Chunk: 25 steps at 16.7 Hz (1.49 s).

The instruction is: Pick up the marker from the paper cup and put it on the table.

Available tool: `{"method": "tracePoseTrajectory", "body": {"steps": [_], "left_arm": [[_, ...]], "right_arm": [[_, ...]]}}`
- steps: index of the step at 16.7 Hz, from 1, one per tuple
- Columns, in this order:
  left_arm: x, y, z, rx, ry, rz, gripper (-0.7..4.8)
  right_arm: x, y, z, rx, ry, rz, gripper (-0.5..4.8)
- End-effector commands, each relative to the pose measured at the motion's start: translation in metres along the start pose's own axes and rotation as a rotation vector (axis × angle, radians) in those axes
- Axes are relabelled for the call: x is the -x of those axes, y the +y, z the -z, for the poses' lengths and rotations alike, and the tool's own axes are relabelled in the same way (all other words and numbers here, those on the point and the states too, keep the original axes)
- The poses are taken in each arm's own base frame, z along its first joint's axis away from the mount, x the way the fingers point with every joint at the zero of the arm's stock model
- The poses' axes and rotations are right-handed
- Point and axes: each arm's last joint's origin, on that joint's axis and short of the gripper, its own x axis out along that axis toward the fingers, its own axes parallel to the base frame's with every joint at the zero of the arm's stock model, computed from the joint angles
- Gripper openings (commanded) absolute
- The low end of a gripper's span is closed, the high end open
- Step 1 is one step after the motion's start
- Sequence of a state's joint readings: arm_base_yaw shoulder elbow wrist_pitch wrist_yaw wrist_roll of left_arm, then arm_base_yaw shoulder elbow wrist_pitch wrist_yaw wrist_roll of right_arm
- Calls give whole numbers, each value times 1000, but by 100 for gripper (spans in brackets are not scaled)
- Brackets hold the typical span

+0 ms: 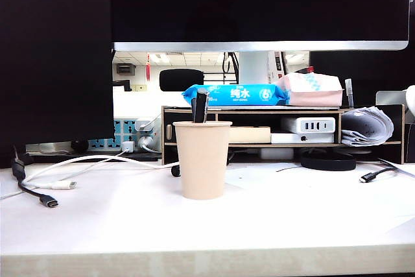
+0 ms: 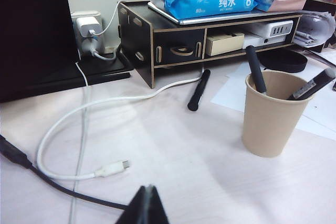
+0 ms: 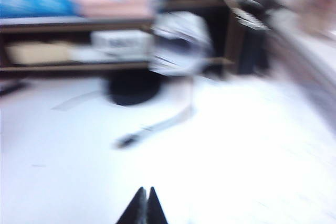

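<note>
At centre frame in the exterior view, the cup (image 1: 202, 159) stands on the white bench (image 1: 292, 218), with one dark pen top showing above its rim. Neither arm shows in that view. The left wrist view, by contrast, shows two pens in the cup (image 2: 274, 114): the marker (image 2: 255, 69) leaning at the near rim, and a shorter grey-ended pen (image 2: 315, 83) slanting out toward the right edge. A third pen (image 2: 199, 89) lies on the bench beside a white cable (image 2: 84, 124), below the dark shelf (image 2: 157, 40).

Both end effectors show low at the bottom edge of their own views, well apart from the cup. The left end effector (image 2: 148, 190) has its tips pressed together and holds nothing; the right end effector (image 3: 145, 191) is likewise closed and empty, its picture blurred.

Doing the pick well likely means opening the jaws first, coming down from above onto the marker's exposed top, clear of the grey-ended pen, then lifting straight up so the light cup does not tip.
</note>
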<state>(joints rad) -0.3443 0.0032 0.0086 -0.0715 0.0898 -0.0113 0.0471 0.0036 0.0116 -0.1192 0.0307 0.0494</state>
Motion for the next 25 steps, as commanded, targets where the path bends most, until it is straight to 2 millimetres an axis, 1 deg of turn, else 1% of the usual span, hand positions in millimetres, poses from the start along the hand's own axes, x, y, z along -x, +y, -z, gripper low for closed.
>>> {"method": "tracePoseTrajectory", "body": {"steps": [1,12,25], "left_arm": [[0,0,-1,-8,-6,1,-5],[0,0,-1,-8,-6,1,-5],[0,0,-1,-8,-6,1,-5]], "right_arm": [[0,-1,1,-3,-7,39,-5],[0,-1,-6,9,-75,35,-5],[0,-1,-5,20,-66,37,-5]]}}
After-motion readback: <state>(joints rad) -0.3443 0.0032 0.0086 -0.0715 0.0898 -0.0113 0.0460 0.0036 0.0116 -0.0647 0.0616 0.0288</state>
